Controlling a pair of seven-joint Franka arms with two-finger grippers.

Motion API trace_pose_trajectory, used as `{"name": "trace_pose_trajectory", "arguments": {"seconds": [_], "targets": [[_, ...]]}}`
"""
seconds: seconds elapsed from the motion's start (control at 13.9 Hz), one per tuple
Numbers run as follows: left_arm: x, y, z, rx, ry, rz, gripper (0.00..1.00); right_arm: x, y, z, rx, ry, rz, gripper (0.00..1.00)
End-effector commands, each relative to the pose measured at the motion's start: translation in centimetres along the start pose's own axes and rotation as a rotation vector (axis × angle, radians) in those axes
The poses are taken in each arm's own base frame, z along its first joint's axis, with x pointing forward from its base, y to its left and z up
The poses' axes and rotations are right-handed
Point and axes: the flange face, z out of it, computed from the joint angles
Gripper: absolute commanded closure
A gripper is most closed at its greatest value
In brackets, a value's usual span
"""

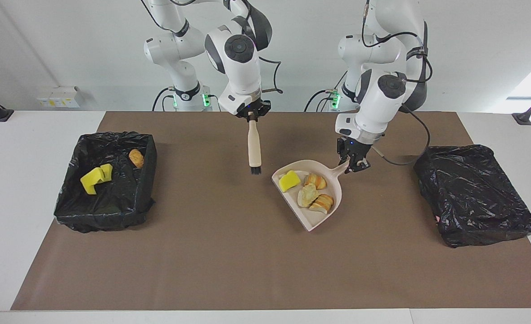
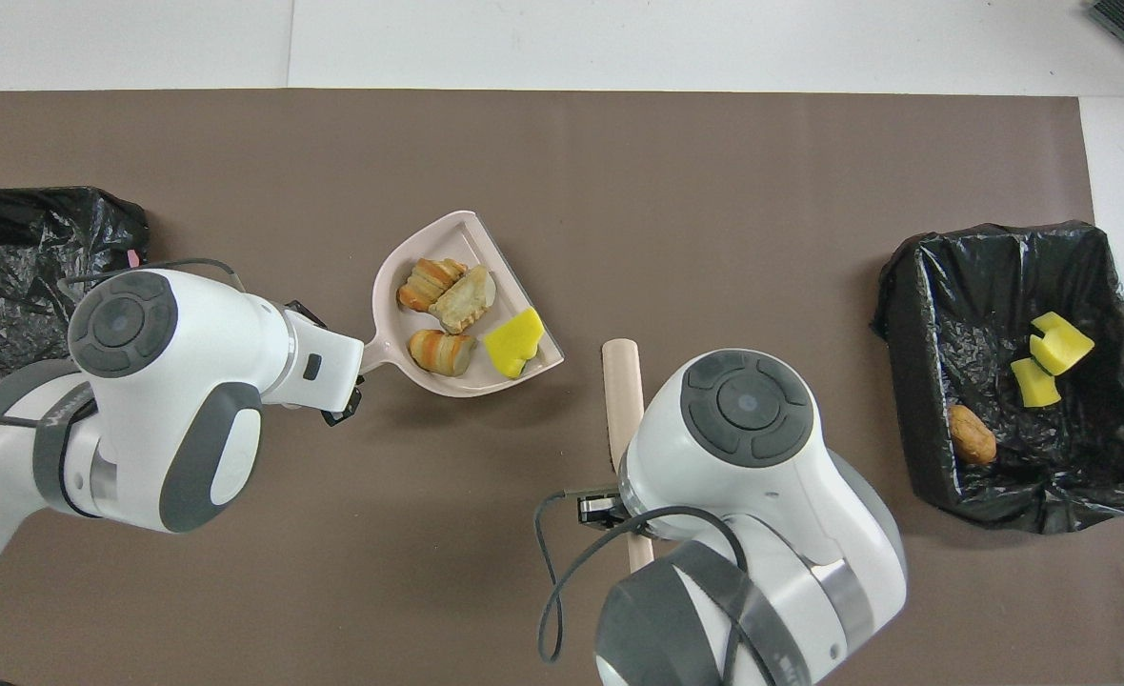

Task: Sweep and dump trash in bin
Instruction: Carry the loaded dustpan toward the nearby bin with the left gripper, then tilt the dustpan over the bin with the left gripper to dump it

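Trash (image 1: 309,191) sitting in dustpan (image 1: 316,216), left pincer (image 1: 354,162) pinching its handle. Right pincer (image 1: 251,116) pinching brush (image 1: 254,146), hanging over worktop. Needing: keeping pan level, carrying slowly, tipping only over open bin (image 1: 69,198).

Two white arms, glossy rounded housings, dark grey joint bands and round grey end caps. Black cables loop off both wrists. Green lights glow at both bases. Grey lettering marks the forearm bands; small black grippers.
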Motion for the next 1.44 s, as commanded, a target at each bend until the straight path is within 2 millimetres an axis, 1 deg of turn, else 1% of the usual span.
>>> {"name": "trace_pose_trajectory", "arguments": {"seconds": [0.0, 0.14, 0.22, 0.36, 0.43, 0.5, 0.57, 0.72, 0.79, 0.86, 0.93, 1.01, 1.08, 1.15, 1.22, 1.29, 1.36], "targets": [[-1.7, -1.3, -4.3, 0.012, 0.024, -0.041, 1.0, -4.3, -1.7, 3.0, -0.012, 0.073, 0.015, 1.0], [-3.6, -3.5, -7.5, -0.017, -0.007, -0.088, 1.0, -6.2, -5.2, 5.2, -0.01, 0.088, 0.059, 1.0], [-4.6, -4.7, -9.3, -0.027, -0.022, -0.112, 1.0, -7.0, -6.4, 6.3, 0.0, 0.106, 0.059, 1.0], [-8.2, -7.9, -13.3, -0.019, -0.036, -0.157, 1.0, -8.3, -9.0, 9.6, 0.008, 0.121, 0.051, 1.0], [-9.8, -9.2, -14.9, 0.005, -0.046, -0.174, 1.0, -8.8, -10.1, 11.3, 0.014, 0.129, 0.038, 1.0], [-11.9, -10.7, -16.5, 0.036, -0.032, -0.219, 1.0, -9.2, -11.3, 13.1, 0.012, 0.126, 0.047, 1.0], [-14.1, -12.4, -17.7, 0.062, -0.019, -0.266, 1.0, -9.1, -11.6, 14.4, 0.001, 0.122, 0.061, 1.0], [-18.7, -15.1, -18.3, 0.103, -0.027, -0.323, 1.0, -9.0, -11.7, 15.3, -0.014, 0.108, 0.054, 1.0], [-21.5, -16.8, -19.4, 0.157, -0.034, -0.296, 1.0, -9.0, -11.8, 15.1, -0.019, 0.108, 0.049, 0.85], [-23.7, -18.2, -20.4, 0.201, -0.043, -0.25, 1.0, -9.0, -12.0, 15.0, -0.023, 0.105, 0.048, 0.77], [-26.2, -19.6, -20.3, 0.203, -0.058, -0.204, 1.0, -8.8, -12.2, 14.8, -0.024, 0.105, 0.045, 0.52], [-28.9, -21.3, -20.5, 0.205, -0.074, -0.157, 1.0, -8.7, -12.3, 14.4, -0.026, 0.107, 0.044, 0.11], [-30.9, -23.1, -20.4, 0.207, -0.089, -0.103, 1.0, -8.5, -12.3, 13.4, -0.031, 0.104, 0.041, 0.0], [-33.1, -24.9, -20.1, 0.208, -0.103, -0.072, 1.0, -8.3, -12.1, 12.5, -0.056, 0.11, 0.004, 0.0], [-35.4, -26.3, -19.9, 0.212, -0.127, -0.051, 1.0, -8.0, -12.1, 11.0, -0.079, 0.119, -0.031, 0.0], [-37.5, -27.4, -19.2, 0.211, -0.168, -0.007, 1.0, -7.0, -11.3, 9.1, -0.089, 0.114, -0.024, 0.0], [-39.5, -28.0, -18.5, 0.2, -0.211, 0.057, 1.0, -6.0, -10.5, 6.9, -0.092, 0.104, -0.019, 0.0]]}}
